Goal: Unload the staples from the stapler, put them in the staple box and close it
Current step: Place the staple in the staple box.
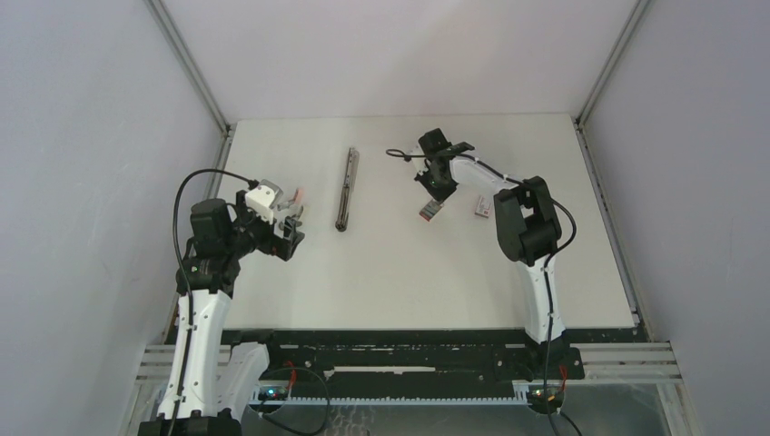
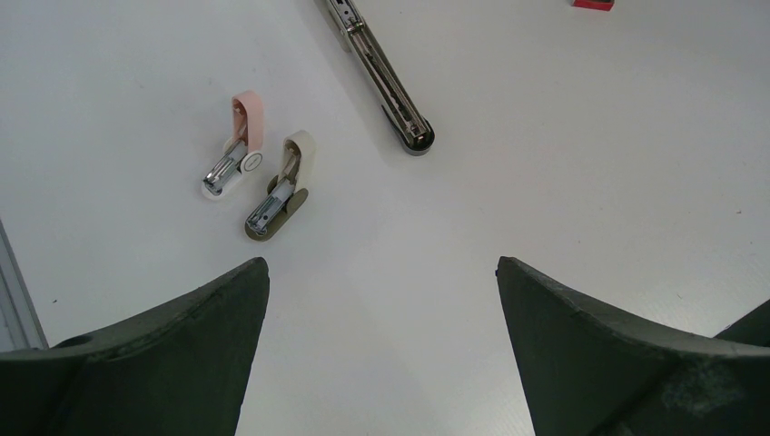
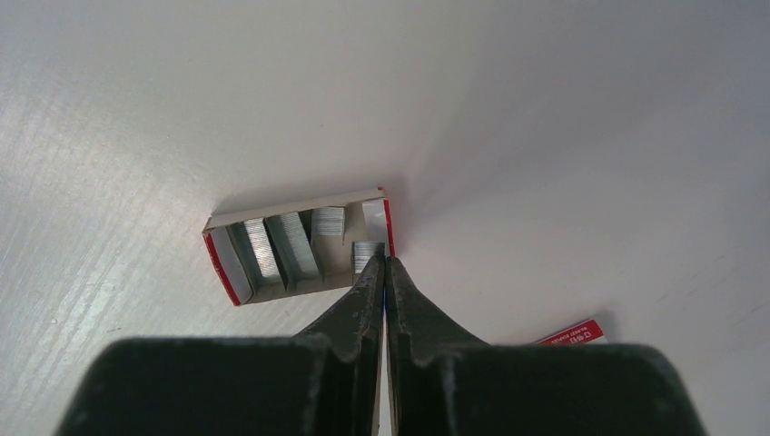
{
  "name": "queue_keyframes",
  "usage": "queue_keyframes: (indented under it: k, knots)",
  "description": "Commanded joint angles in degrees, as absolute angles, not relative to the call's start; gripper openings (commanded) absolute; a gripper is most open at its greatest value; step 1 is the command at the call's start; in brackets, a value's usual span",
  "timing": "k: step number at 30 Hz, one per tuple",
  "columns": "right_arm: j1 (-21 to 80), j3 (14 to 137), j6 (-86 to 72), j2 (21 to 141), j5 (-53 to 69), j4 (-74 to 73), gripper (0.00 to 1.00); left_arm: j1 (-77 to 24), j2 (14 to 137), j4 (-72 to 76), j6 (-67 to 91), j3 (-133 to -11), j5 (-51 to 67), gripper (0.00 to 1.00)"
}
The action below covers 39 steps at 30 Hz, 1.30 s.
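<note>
The stapler (image 1: 346,189) is a slim dark grey bar lying opened out flat at the middle back of the table; its rounded end (image 2: 416,138) points toward the front of the table. My left gripper (image 2: 381,272) hangs open over bare table well short of the stapler (image 2: 386,82), nothing between its fingers. My right gripper (image 3: 385,261) is shut, its tips right over the near right corner of an open red-and-white box (image 3: 227,268). Several silvery strips of staples (image 3: 291,243) lie in that box. Nothing shows between the right fingers. I cannot tell whether staples sit in the stapler.
Two small opened mini staplers lie left of the stapler, one pink (image 2: 238,145) and one beige-and-olive (image 2: 281,186). A second red-and-white box (image 1: 481,206) lies right of the open box (image 1: 430,211). My left gripper (image 1: 291,227) and right gripper (image 1: 436,195) flank the stapler. White walls enclose the table.
</note>
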State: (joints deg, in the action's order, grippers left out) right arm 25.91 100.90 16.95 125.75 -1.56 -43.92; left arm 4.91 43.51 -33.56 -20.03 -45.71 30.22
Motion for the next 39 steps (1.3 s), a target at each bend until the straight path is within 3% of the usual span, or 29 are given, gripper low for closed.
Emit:
queue_keyframes:
  k: [1,39]
  knots:
    - [26.3,101.5,18.1,125.9,-2.1,-43.2,0.00,5.2,43.2,-32.2,-20.0,-45.5,30.4,1.00]
    - [27.9,100.1,19.4,125.9,-4.0,-44.8,0.01,5.2,43.0,-32.6,-20.1,-45.8,30.1,1.00]
